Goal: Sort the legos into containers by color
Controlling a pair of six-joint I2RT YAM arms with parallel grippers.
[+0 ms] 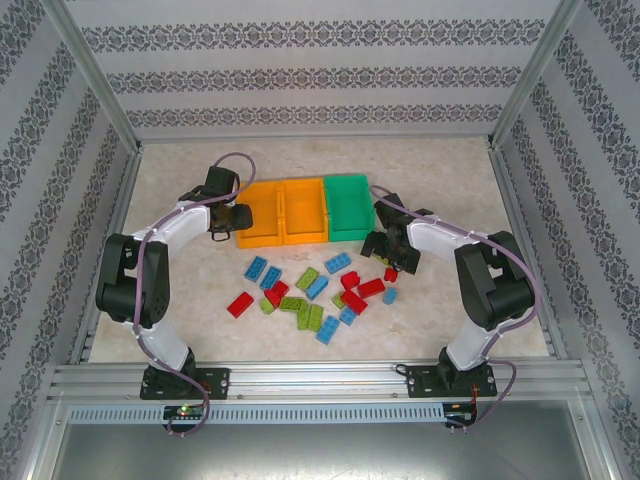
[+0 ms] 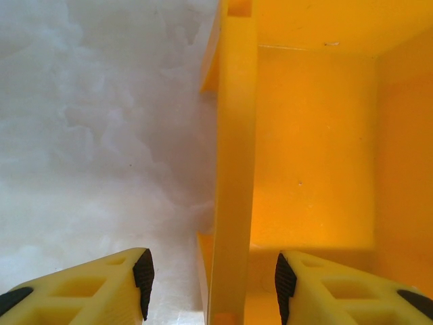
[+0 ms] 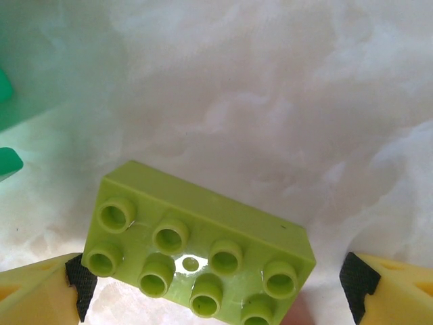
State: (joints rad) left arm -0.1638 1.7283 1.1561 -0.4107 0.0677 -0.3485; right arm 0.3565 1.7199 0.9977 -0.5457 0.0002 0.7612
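The left gripper (image 2: 214, 283) straddles the outer wall of the left orange bin (image 2: 233, 169). Its jaws are partly apart with a gap on each side, one finger over the table (image 2: 88, 135) and the other inside the bin, whose near end is cut off. The right gripper (image 3: 216, 286) stands wide around a lime green brick (image 3: 203, 237), studs toward the camera. One pad (image 3: 80, 291) seems to touch its corner, the other is well apart, and the brick's lower edge runs out of frame. From above, that arm hides the brick, just in front of the green bin (image 1: 348, 208). The other legos (image 1: 310, 290) lie loose on the table, red, blue and green mixed
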